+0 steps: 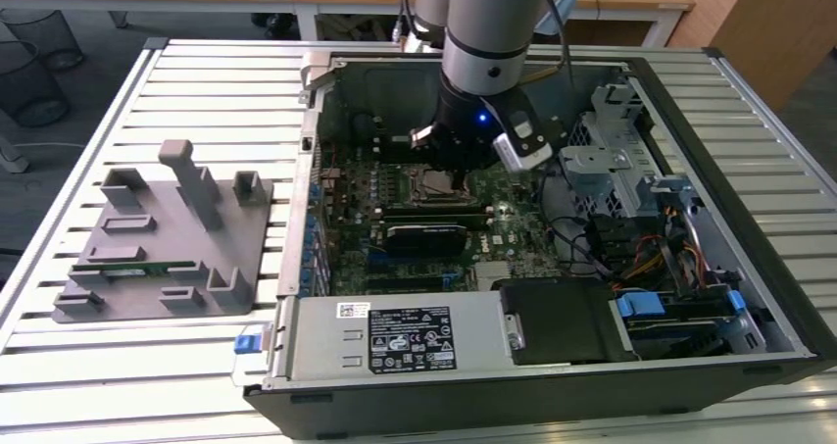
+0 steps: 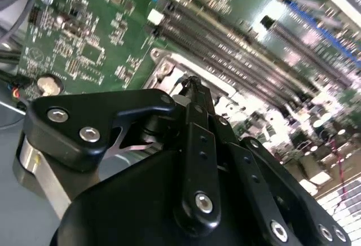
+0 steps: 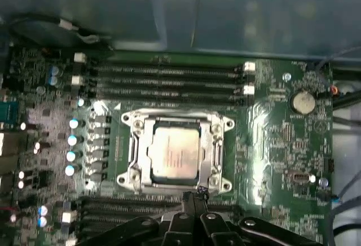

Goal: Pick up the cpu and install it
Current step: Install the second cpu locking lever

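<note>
Gripper [image 3: 194, 198] at socket [image 3: 176, 151] edge; cpu [image 3: 174, 150] seated; memory slots [image 3: 163, 79] flank.

One computer case [image 1: 550, 366], one gray holder block [image 1: 164, 243], one chip [image 3: 174, 151] in its socket, one coin battery [image 3: 303, 102], one gripper [image 3: 194, 198].

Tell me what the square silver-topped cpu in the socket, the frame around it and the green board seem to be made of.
The square silver-topped cpu looks like brushed metal: pale, dull sheen. The bright frame around it seems to be bare polished steel, with sharp glints along its edges. The green board looks like glossy lacquered circuit laminate, since light streaks across it. The black gripper hovers at the socket's edge.
</note>
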`<state>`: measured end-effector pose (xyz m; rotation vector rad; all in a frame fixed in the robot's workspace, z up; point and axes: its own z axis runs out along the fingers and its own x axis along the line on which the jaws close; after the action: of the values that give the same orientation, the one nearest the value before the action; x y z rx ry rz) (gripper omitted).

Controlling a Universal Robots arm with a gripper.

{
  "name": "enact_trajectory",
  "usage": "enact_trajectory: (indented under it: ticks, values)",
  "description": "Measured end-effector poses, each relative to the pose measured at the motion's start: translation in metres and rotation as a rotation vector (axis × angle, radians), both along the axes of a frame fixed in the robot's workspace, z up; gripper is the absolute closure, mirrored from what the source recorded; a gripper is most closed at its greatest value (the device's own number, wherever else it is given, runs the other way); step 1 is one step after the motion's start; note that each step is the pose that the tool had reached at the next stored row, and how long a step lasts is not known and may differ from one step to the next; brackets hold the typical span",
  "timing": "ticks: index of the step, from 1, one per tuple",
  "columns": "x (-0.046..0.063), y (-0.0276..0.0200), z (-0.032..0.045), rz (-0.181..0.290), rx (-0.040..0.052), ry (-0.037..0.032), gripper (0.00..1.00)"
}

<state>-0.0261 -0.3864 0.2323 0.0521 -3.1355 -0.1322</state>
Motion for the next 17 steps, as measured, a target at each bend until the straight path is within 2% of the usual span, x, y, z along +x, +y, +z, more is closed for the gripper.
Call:
enact_trajectory:
  ticks: [3, 9, 17]
  values:
    - [-0.001, -0.0054, -0.0001, 0.000, 0.0000, 0.0000, 0.89]
    - [-0.008, -0.0056, -0.0002, 0.000, 0.0002, 0.0000, 0.89]
    - [-0.011, -0.0060, -0.0002, 0.000, 0.0026, 0.0000, 0.89]
